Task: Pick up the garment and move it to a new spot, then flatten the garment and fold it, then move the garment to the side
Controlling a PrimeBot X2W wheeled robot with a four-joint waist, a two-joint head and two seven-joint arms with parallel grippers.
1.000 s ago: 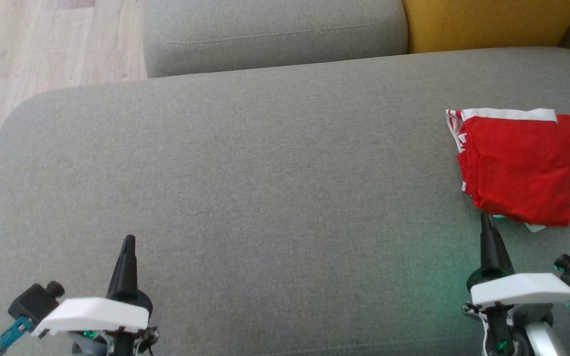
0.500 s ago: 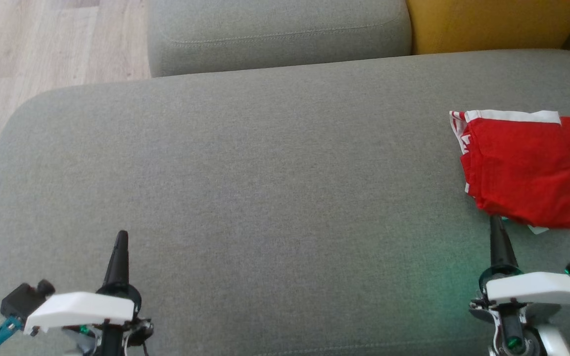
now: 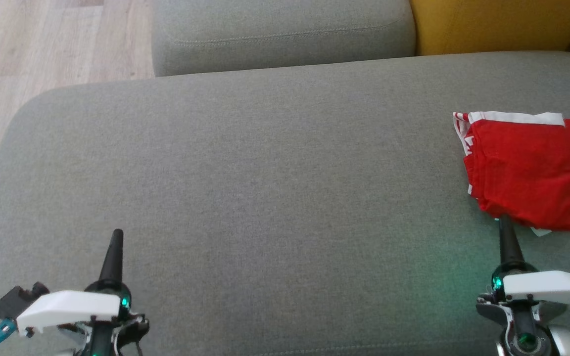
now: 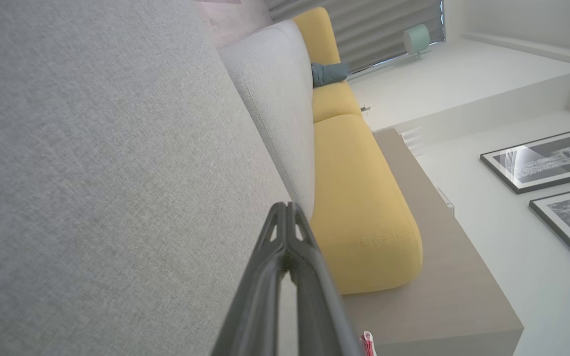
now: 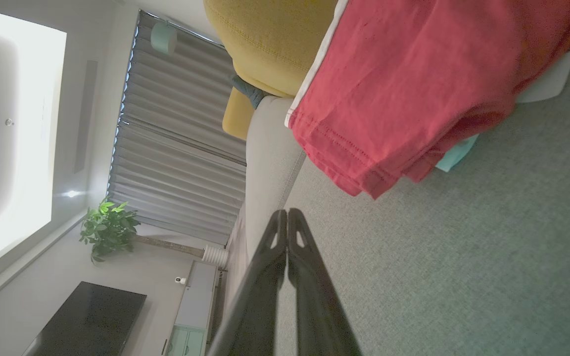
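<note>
A folded red garment (image 3: 527, 170) with a white band along its far edge lies at the right end of the grey sofa seat (image 3: 265, 188). In the right wrist view the garment (image 5: 413, 84) fills the upper right, with a white tag and a teal scrap poking out beneath it. My right gripper (image 3: 503, 223) is shut and empty, its tip just short of the garment's near edge; its closed fingers (image 5: 287, 217) point past the garment's corner. My left gripper (image 3: 116, 235) is shut and empty over bare seat at the lower left, its fingers (image 4: 285, 212) pressed together.
A grey back cushion (image 3: 280, 29) and a yellow cushion (image 3: 493, 22) line the seat's far side. Wooden floor (image 3: 32, 54) lies beyond the seat's left end. The wrist views take in a curtain, a plant (image 5: 109, 227), a TV and framed pictures (image 4: 547, 160).
Both grippers have barely moved, still shut. The camera has shifted slightly; the garment lies as before.
</note>
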